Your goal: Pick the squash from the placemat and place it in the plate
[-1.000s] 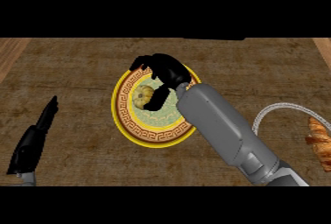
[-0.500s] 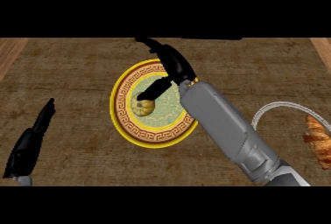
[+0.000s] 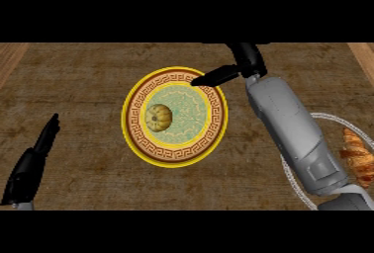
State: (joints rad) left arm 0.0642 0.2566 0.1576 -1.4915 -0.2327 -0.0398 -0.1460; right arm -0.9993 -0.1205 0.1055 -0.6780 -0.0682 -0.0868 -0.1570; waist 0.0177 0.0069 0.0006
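A small ribbed yellow-green squash (image 3: 159, 116) lies on the plate (image 3: 210, 129), left of the plate's middle. The plate has a yellow rim, a brown key-pattern band and a pale green centre. My right hand (image 3: 237, 66) hovers over the plate's upper right rim, fingers straight and open, holding nothing; its thumb points left over the rim. My left hand (image 3: 33, 163) rests open at the lower left, fingers pointing up, away from the plate.
The plate sits on a brown woven placemat (image 3: 80, 89) that covers most of the view. At the right edge, a croissant (image 3: 359, 155) lies in a clear glass bowl (image 3: 321, 119), partly hidden by my right forearm.
My right hand was curled on the squash over the plate; it has opened, left the squash lying on the plate, and drawn back up and to the right.
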